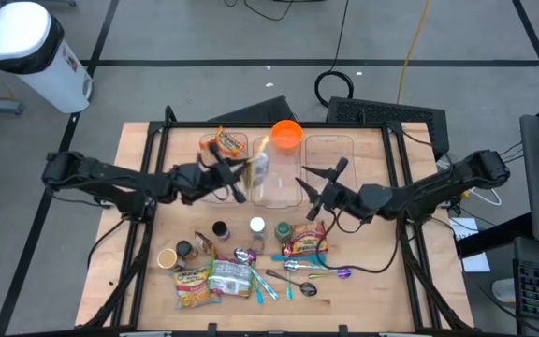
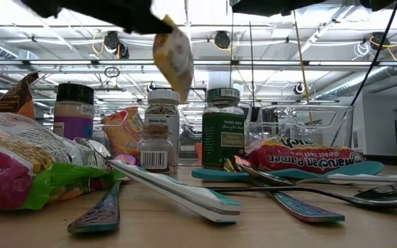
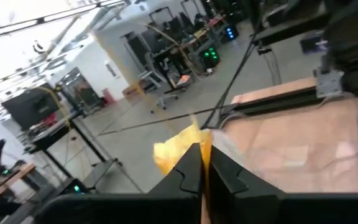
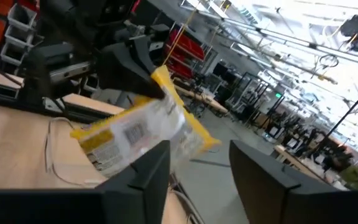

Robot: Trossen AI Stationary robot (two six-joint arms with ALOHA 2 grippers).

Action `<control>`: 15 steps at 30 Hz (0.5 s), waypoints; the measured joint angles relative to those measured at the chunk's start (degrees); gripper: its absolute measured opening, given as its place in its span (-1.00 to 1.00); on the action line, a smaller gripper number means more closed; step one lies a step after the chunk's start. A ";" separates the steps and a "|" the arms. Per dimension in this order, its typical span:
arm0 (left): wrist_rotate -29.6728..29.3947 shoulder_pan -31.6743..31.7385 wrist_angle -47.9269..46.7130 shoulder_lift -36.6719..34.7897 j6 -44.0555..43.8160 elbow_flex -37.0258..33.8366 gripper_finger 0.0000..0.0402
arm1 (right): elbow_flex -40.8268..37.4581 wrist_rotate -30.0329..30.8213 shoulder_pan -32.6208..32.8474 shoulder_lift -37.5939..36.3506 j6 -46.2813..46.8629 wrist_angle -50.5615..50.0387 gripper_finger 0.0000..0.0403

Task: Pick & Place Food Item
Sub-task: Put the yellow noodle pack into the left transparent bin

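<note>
A yellow-and-white food packet [image 1: 261, 167] hangs in the air over the middle clear bin [image 1: 276, 192] at the table's far side. My left gripper [image 1: 241, 176], reaching level from the left, is shut on it. In the low view the packet [image 2: 174, 55] dangles high above the jars. My right gripper [image 1: 309, 185] stands open just to the right of the packet, apart from it. Its two fingers [image 4: 146, 169] frame the packet [image 4: 135, 130] in the right wrist view. My left gripper pinches the packet's yellow end edge [image 4: 161, 79] between its two shut fingers [image 3: 191, 171]. The fingers come level from the table's left side. The packet is lifted clear, tilted, with its white body hanging away from the fingers over the middle bin.
Two more clear bins flank the middle one: the left [image 1: 225, 142] holds a snack bag, the right [image 1: 330, 154] stands beside an orange bowl [image 1: 286, 134]. Spice jars [image 1: 256, 226], a ramen pack [image 1: 304, 245], noodle bags [image 1: 215, 279], spoons [image 1: 293, 267] and a cup [image 1: 167, 257] crowd the near half.
</note>
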 joint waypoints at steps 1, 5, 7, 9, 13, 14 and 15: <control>0.06 0.62 0.06 -1.98 -0.14 -1.78 -0.98 | 0.00 0.03 0.00 -0.30 0.57 -0.64 -0.15; 0.19 3.53 0.05 -8.86 -0.51 -8.39 -0.95 | 0.00 0.00 -0.18 -0.69 0.94 -1.38 -0.08; 0.77 5.30 -0.04 -11.79 -0.15 -11.65 -0.97 | 0.00 -0.01 -0.26 -0.67 0.90 -1.46 -0.07; 5.45 7.76 0.08 -13.90 -0.13 -14.51 -0.98 | 0.00 -0.05 -0.52 -0.69 0.90 -1.46 -0.07; 15.66 13.48 3.81 -15.49 0.22 -19.57 -0.95 | 0.00 -0.12 -0.70 -0.67 1.75 -1.46 -0.10; 16.86 14.85 4.62 -15.53 0.49 -20.47 -0.96 | 0.00 -0.12 -0.70 -0.69 1.94 -1.45 -0.11; 17.93 16.14 5.02 -15.51 0.50 -21.25 -0.98 | 0.00 -0.14 -0.70 -0.69 2.05 -1.43 -0.11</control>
